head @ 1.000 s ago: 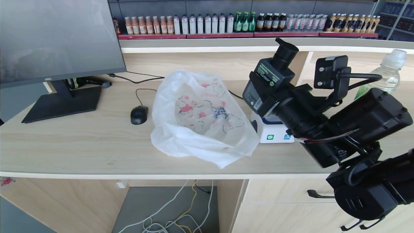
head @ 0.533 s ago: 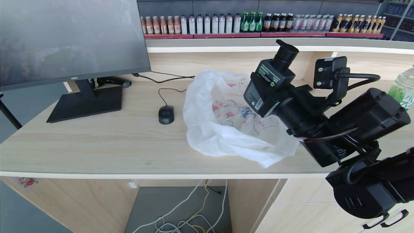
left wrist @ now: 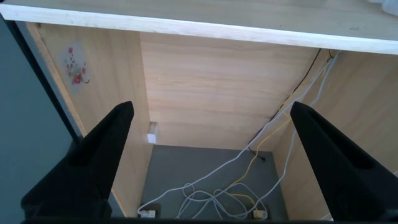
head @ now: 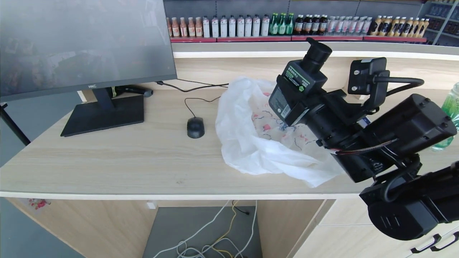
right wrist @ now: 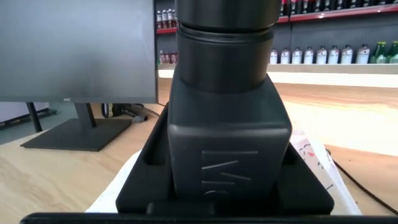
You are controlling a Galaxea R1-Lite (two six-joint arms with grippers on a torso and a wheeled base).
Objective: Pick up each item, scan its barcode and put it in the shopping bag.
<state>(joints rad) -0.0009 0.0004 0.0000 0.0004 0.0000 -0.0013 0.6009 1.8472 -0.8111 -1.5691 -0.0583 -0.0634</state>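
Now right gripper [head: 305, 107] holds black bottle [head: 296, 84] above shopping bag [head: 247, 143].

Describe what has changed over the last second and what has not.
The camera swung left, shifting the whole view. The right gripper, shut on the black square plastic bottle, carried it to the robot's left, to above the white printed plastic shopping bag. The bag, the black computer mouse and the dark flat monitor stayed put on the pale wooden counter.
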